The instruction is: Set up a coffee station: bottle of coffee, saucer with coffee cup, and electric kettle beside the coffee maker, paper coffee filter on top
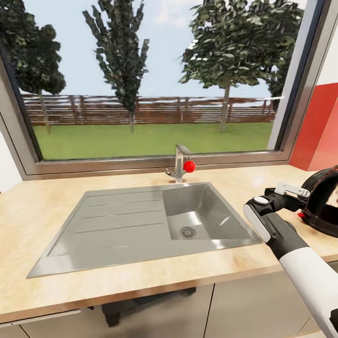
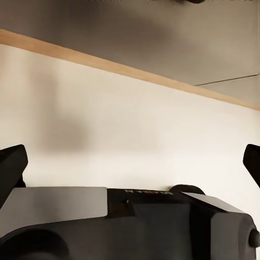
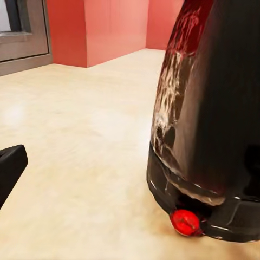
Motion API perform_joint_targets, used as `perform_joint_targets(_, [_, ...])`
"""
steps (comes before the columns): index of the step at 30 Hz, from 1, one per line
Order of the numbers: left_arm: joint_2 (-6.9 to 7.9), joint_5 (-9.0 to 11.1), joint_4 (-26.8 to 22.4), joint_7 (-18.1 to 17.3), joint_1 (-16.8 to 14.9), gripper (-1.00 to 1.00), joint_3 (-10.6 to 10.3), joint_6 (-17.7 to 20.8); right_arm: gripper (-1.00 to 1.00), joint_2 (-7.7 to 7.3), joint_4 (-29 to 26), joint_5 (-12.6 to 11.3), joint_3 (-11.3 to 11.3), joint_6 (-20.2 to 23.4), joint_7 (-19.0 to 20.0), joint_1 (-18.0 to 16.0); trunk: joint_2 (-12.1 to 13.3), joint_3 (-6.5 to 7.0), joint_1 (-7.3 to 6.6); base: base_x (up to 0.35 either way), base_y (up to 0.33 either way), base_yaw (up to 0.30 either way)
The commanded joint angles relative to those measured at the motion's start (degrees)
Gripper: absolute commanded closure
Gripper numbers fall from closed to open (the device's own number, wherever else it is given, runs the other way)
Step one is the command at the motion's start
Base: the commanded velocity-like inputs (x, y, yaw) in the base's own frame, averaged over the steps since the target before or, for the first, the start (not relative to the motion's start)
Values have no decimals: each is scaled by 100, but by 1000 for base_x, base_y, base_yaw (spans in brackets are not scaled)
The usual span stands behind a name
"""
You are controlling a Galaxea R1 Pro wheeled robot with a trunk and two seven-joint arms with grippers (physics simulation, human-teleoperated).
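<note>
Head view: a light wood desk [image 1: 42, 206] runs under a wide window [image 1: 150, 80] that looks onto grass, trees and a fence. A grey steel sink [image 1: 117, 225] is set into the desk, with its drainboard on one side and its basin on the side toward the kettle; the drain sits in the basin floor. A faucet [image 1: 180, 164] with a red knob stands at the sink's rear edge, just in front of the window frame. The right arm reaches past the sink's basin-side corner, and the right claw [image 1: 300, 197] is right up against the electric kettle [image 1: 324, 202], a glossy black body with a red trim, standing on the desk beyond the sink's basin side, near a red wall. Right wrist view: the kettle [image 3: 211, 124] stands upright on the desk, a red button low on its base; one dark fingertip [image 3: 10, 168] shows well apart from the kettle, so the right claw reads as spread wide, not gripping. Left wrist view: the left claw [image 2: 130, 168] faces a pale cabinet front [image 2: 130, 124] below the desk's edge, fingertips far apart at both frame edges, holding nothing.
</note>
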Motion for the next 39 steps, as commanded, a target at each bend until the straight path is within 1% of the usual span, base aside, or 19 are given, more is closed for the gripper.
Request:
perform_joint_targets(1, [1,15,5,-10,-4,-100,-29,-41,-100,-9,-6,-32,23,60,-41,-7,-3,-6,0,86,-80,0])
perform_joint_targets(2, [1,14,5,-10,-3,-100,-29,-41,-100,-9,-5,-32,21,60,-53,-7,-3,-6,0,121,-106,0])
perform_joint_targets(7, [1,15,5,-10,-2,-100,-29,-41,-100,-10,-4,-32,18,60,-444,-7,-3,-6,0,51,-45,0])
perform_joint_targets(8, [1,16,5,-10,-4,-100,-29,-41,-100,-10,-4,-32,18,60,-473,-7,-3,-6,0,10,-8,0])
perform_joint_targets(16, [1,14,5,-10,-3,-100,-29,-41,-100,-3,81,-36,18,60,-531,-7,-3,-6,0,2,-2,0])
perform_joint_targets(23, [-1,15,5,-10,-3,-100,-29,-41,-100,-2,116,-39,19,60,-534,-7,-3,-6,0,142,0,0])
perform_joint_targets(33, [-3,14,5,-10,-5,-100,-29,-41,-100,-7,138,-32,18,58,-543,-7,-3,-6,0,15,0,0])
perform_joint_targets(36, [-5,13,5,-10,-3,-100,-29,-41,-100,-7,295,-32,18,52,-547,-7,-3,-6,0,0,0,0])
perform_joint_targets(39, [-6,13,5,-10,-2,-100,-29,-41,-100,-9,326,-32,18,47,-566,-7,-3,-6,0,0,0,0])
